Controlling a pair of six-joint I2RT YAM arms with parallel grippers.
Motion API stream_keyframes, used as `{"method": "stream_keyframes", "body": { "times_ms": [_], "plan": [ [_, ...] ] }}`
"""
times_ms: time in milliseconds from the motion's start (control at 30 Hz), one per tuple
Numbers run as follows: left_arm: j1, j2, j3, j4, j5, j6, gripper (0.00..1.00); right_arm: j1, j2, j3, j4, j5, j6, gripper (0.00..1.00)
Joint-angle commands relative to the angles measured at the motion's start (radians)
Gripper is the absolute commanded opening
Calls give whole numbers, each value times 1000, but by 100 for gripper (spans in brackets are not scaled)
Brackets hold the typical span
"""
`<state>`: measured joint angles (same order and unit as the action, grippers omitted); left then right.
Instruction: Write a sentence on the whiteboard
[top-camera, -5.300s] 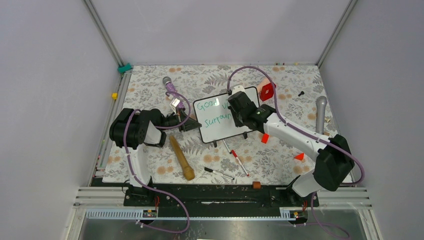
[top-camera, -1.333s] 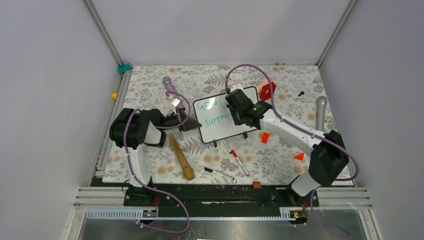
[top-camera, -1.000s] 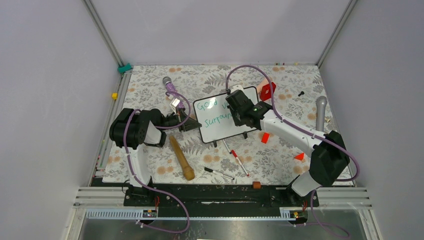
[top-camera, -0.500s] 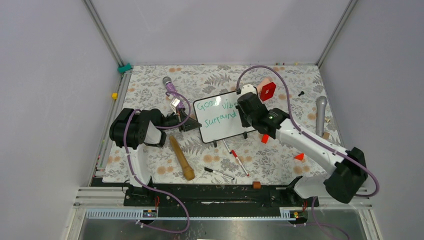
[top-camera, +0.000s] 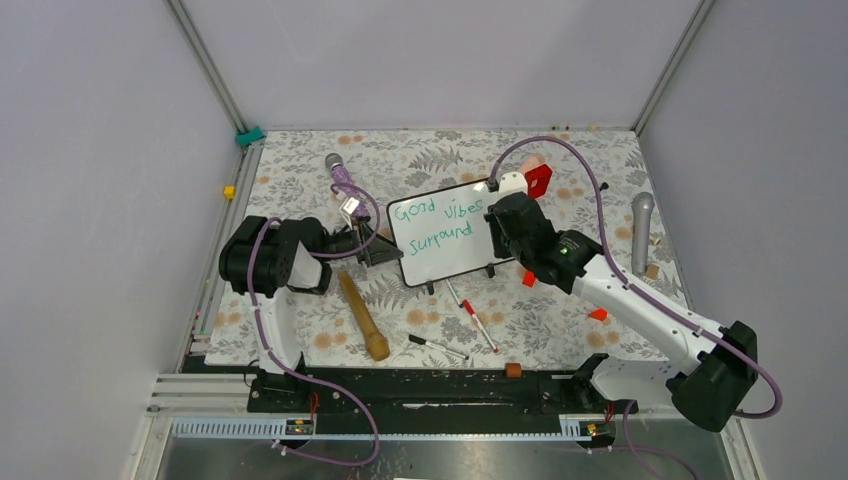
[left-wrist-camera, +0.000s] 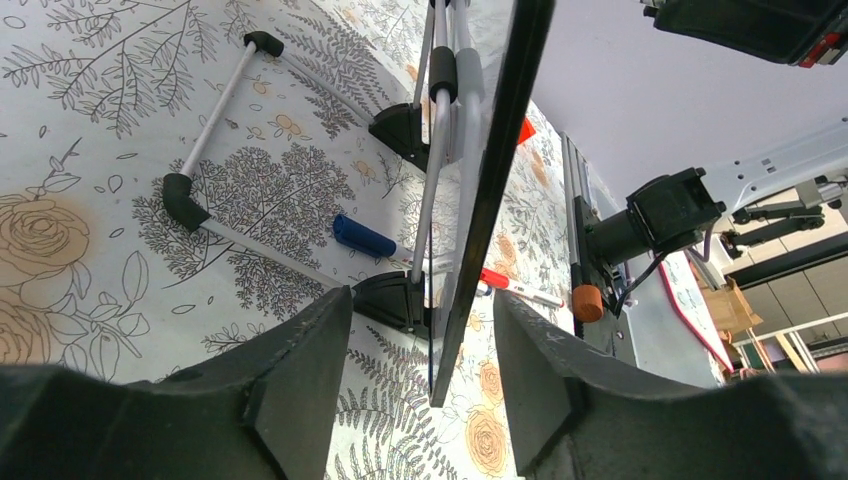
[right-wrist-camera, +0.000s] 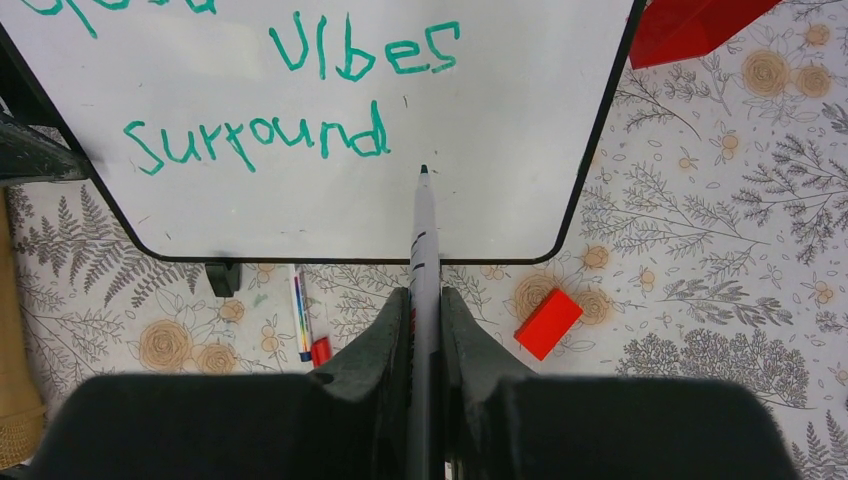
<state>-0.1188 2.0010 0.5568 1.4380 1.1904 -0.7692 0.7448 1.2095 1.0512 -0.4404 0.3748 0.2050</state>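
The whiteboard stands on its black feet mid-table, tilted back. The sentence reads "Good vibes surround" in green over two lines. My right gripper hovers at the board's right side, shut on a grey marker. The marker's tip points at the whiteboard just right of "surround" in the sentence. My left gripper sits at the board's left edge. In the left wrist view, the left gripper is open, its fingers on either side of the whiteboard edge without touching it.
A wooden pin lies front left of the board. A red-capped marker and a black pen lie in front. A red block stands behind the right arm. Microphones and small red pieces lie around.
My right arm has drawn back to the right, uncovering "vibes"; the marker stays in its grip. My left gripper has opened off the board's edge.
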Motion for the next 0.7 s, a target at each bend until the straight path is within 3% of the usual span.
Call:
{"method": "stream_keyframes", "body": {
  "times_ms": [0,133,467,667],
  "plan": [
    [9,-47,-17,40,-24,-5,57,-8,-51,-7,20,3,12,0],
    [14,-124,-69,41,-59,49,58,-7,-73,-16,21,3,15,0],
    [95,-245,-151,41,-91,-12,66,-8,-149,-39,14,6,26,0],
    [117,-351,-190,40,-96,-117,78,-8,-165,-50,8,-19,44,0]
  ]
}}
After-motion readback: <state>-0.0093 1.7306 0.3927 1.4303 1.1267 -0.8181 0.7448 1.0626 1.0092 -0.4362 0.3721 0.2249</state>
